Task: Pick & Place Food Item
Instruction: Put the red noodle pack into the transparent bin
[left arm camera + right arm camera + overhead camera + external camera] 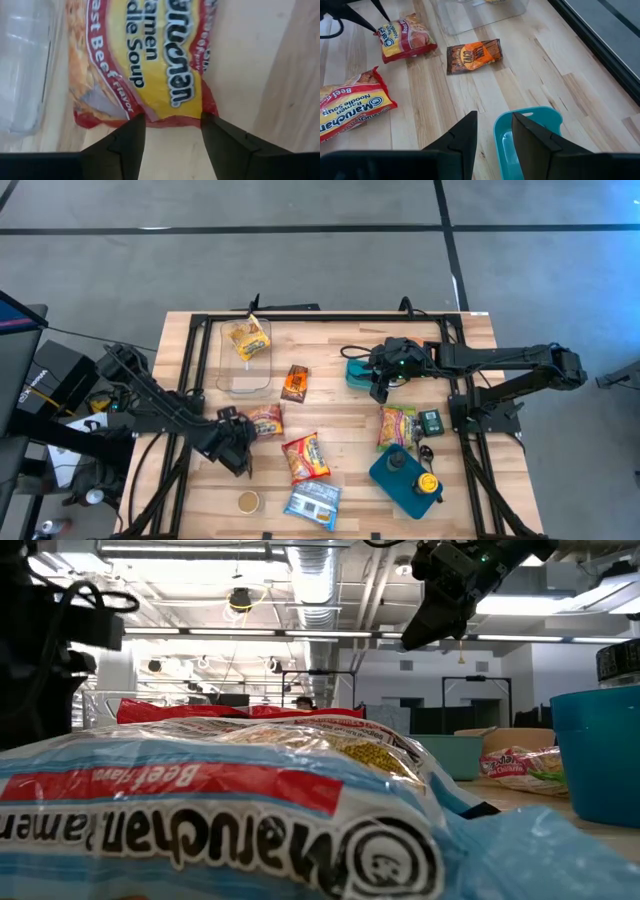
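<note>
— What do you get from table level?

— I see a ramen packet lying right against the lens, blue and red wrapper, its lettering upside down. Behind it I catch the red edge of another packet.

— Anything on the right?

— A teal container at the edge, and a noodle packet lying beyond it. One gripper hangs high above the table.

Overhead, table-level and two close wrist cameras, each showing a ramen packet.
</note>
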Action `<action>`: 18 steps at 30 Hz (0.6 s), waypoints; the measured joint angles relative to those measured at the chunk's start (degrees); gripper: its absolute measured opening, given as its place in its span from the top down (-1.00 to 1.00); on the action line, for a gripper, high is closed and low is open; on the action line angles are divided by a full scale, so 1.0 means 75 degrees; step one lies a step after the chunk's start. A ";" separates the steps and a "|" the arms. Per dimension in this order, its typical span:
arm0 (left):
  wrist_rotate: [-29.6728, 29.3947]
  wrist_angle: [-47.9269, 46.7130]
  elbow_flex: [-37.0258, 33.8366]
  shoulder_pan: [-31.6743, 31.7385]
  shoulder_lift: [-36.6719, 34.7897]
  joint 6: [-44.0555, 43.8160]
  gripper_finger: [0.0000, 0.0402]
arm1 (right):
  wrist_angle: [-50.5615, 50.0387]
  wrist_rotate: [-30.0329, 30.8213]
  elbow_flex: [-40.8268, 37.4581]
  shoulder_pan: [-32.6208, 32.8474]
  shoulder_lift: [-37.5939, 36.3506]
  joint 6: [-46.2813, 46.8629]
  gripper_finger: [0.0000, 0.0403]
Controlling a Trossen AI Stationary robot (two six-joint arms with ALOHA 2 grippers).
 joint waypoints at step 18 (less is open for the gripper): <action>-0.0105 0.1022 -0.0729 0.0067 -0.0079 0.0004 0.18 | -0.0006 0.0000 0.0000 0.0000 0.0003 0.0000 0.43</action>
